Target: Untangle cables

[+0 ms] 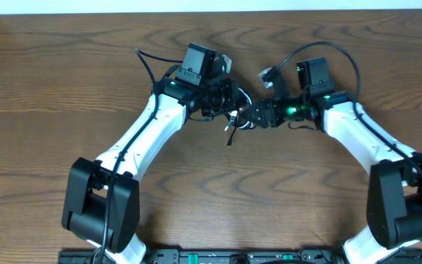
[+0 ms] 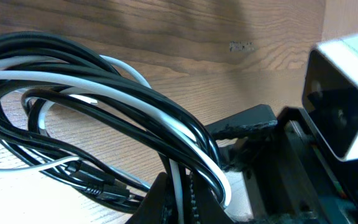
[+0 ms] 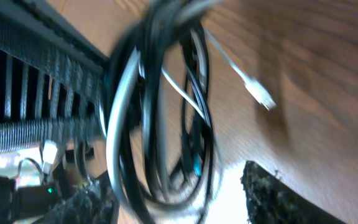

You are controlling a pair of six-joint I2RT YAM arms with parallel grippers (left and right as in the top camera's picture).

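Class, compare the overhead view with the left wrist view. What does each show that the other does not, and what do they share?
Only overhead: the two white-and-black robot arms in full, left arm and right arm, meeting mid-table.
Only left wrist: the thin white and black cables as separate looping strands, pinched in the left gripper.
Both: the cable bundle and the brown wooden table.

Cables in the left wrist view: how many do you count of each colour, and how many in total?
White cable: 1
Black cable: 1
Total: 2 cables, coiled together in several loops
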